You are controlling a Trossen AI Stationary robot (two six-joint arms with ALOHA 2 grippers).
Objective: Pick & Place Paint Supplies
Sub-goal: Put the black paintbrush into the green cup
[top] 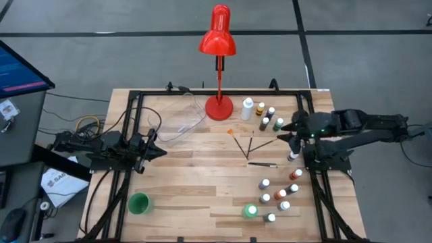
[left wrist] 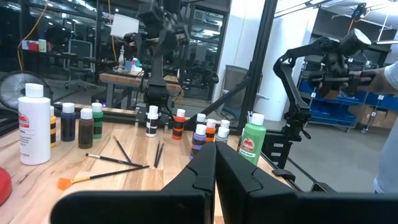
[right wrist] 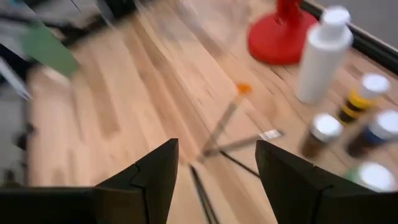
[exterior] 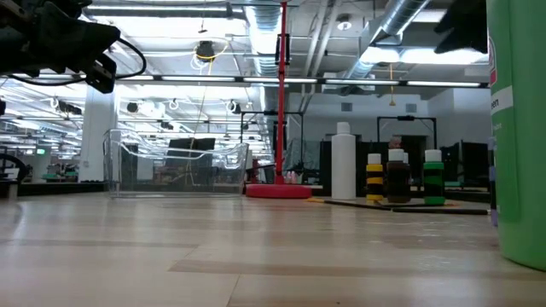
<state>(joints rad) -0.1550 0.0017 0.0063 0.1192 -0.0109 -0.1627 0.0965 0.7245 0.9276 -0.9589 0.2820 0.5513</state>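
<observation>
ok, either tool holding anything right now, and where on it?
Nothing is held. The left tool is shut on nothing at the table's left edge; the right tool is open and empty above the thin dark-handled brushes.

No wording can be read: labels on the large white bottle (left wrist: 33,127), the green bottle (left wrist: 252,142) and the small paint bottles (exterior: 399,177) show only red marks and bands, illegible.
</observation>
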